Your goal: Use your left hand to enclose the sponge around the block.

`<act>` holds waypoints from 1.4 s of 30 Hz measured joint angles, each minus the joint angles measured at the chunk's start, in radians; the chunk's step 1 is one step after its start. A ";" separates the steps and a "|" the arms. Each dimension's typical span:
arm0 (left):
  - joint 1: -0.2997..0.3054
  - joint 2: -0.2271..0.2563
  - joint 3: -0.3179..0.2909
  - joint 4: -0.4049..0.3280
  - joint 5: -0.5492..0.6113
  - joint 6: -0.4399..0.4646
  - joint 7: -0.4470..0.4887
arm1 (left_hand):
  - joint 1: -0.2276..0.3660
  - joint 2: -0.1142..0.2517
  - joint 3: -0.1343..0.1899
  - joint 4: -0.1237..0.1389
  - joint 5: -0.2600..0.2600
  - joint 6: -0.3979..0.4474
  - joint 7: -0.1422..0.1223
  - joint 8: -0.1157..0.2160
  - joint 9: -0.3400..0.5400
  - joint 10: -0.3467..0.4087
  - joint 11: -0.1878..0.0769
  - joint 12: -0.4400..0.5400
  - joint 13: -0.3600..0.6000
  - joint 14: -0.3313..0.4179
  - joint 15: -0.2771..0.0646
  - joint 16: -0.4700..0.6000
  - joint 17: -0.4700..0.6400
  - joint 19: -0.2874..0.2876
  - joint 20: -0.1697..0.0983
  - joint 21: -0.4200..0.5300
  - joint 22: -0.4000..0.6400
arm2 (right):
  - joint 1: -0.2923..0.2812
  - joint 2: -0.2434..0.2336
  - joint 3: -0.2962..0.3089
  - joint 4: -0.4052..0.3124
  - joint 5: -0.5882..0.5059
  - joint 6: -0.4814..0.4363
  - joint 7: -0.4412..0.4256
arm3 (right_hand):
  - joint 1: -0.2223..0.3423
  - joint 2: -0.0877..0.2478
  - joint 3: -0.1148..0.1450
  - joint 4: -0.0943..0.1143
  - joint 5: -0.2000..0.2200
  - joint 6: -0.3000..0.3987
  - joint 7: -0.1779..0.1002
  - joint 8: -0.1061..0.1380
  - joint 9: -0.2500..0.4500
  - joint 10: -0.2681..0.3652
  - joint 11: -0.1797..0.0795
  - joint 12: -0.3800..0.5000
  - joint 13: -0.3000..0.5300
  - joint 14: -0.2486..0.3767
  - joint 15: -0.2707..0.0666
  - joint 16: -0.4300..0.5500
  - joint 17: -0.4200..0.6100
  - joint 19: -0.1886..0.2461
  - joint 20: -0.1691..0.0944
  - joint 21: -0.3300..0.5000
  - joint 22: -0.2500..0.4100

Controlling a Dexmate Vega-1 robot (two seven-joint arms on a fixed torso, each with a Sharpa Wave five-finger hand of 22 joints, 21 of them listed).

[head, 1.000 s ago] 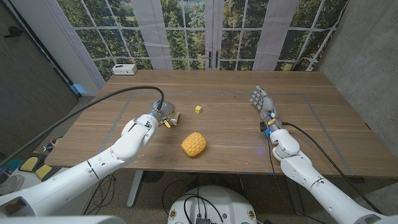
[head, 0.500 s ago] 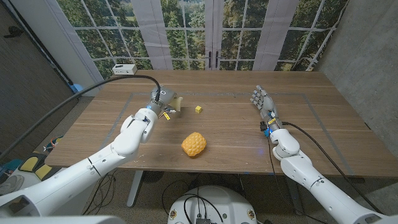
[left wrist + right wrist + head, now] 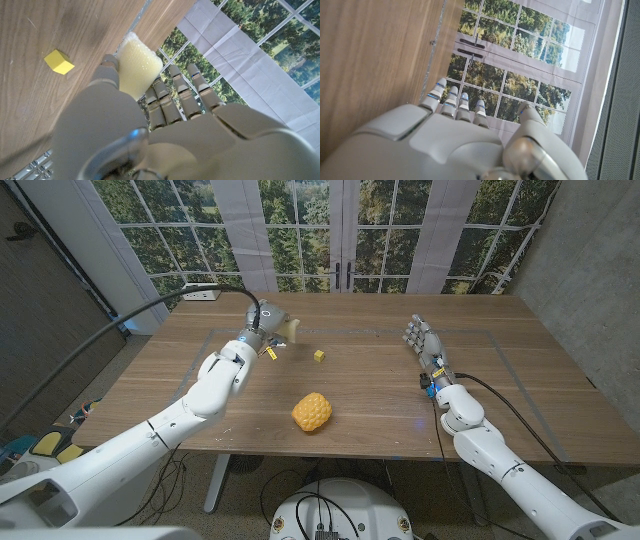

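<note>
Item: my left hand (image 3: 262, 330), raised above the far left part of the table (image 3: 520, 370), gripped the sponge (image 3: 289, 331); the pale slab stuck out from between thumb and fingers toward the block (image 3: 319, 356).

Item: the block, small and yellow, lay on the wood just beside that hand, apart from the sponge.

Item: a yellow knobbly ball (image 3: 312, 411) lay nearer me, well apart from both.

Item: my right hand (image 3: 424, 345) hovered edge-on above the table at the right, fingers apart, holding nothing.

Step in hand, as I judged it: sponge carried to the block, enclosing not yet done. The next move called for lowering the sponge beside the block and bending it round the cube.

Views: the left wrist view showed the sponge's (image 3: 138, 62) porous face pinched against my left hand's (image 3: 150, 130) thumb; the head view gave the spacing between sponge, block and ball.
</note>
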 measured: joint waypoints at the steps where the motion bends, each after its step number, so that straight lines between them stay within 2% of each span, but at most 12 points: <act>1: -0.005 -0.002 0.002 0.002 -0.003 -0.012 0.000 | 0.000 0.000 0.000 0.000 -0.004 0.000 0.000 0.000 0.000 0.000 0.000 0.000 0.000 0.000 0.000 0.000 0.000 0.000 0.000 0.000 0.000 | 0.001 -0.002 0.001 0.000 0.000 0.000 0.001 | 0.000 0.000 0.000 0.000 0.000 0.000 0.000 0.000 0.000 0.000 0.000 0.000 0.000 0.000 0.000 0.000 0.000 0.000 0.000 0.000 0.000; 6: -0.041 -0.015 0.017 0.015 -0.004 -0.015 0.000 | 0.000 0.000 0.000 0.000 -0.005 0.005 0.005 0.000 0.000 0.000 0.000 -0.004 0.003 0.000 0.000 0.000 0.000 0.000 0.000 0.000 0.000 | 0.002 -0.002 0.001 0.000 0.004 0.000 0.008 | 0.000 0.000 0.000 0.000 0.000 0.000 0.000 0.000 0.000 0.004 0.004 0.000 0.000 0.000 0.000 0.000 0.000 0.000 0.000 0.000 0.000; 8: -0.053 -0.020 0.023 0.021 -0.016 -0.048 -0.002 | 0.000 0.000 0.000 0.000 -0.005 0.005 0.005 0.000 0.000 0.000 0.000 -0.004 0.003 0.000 0.000 0.000 0.000 0.000 0.000 0.000 0.000 | 0.004 -0.006 0.003 0.004 0.004 0.000 0.011 | 0.000 0.000 0.000 0.000 0.000 0.000 0.000 0.000 0.000 0.004 0.004 0.000 0.000 0.000 0.000 0.000 0.000 0.000 0.000 0.000 0.000; 26: -0.155 -0.061 0.079 0.081 -0.075 -0.153 -0.028 | 0.000 0.000 0.000 0.000 -0.005 0.005 0.005 0.000 0.000 0.000 0.000 -0.015 0.003 0.000 0.000 -0.008 0.000 0.005 -0.005 0.000 0.000 | 0.006 -0.013 0.013 0.015 0.009 0.007 0.017 | 0.000 0.000 0.000 0.000 0.000 0.000 0.000 0.000 0.000 0.004 0.004 0.000 0.000 0.004 0.004 0.000 0.000 0.000 0.000 0.000 0.000; 42: -0.203 -0.080 0.119 0.137 -0.121 -0.207 -0.039 | 0.000 0.000 0.000 0.000 -0.012 0.005 0.005 -0.007 0.000 0.000 0.000 -0.019 0.008 0.005 -0.005 -0.016 0.000 0.005 -0.005 0.000 0.000 | 0.005 -0.016 0.017 0.017 0.007 0.008 0.009 | 0.000 0.000 0.000 0.000 0.000 0.000 0.000 0.000 0.000 0.006 0.006 0.000 0.000 0.007 0.000 0.000 -0.005 0.002 0.002 0.000 0.000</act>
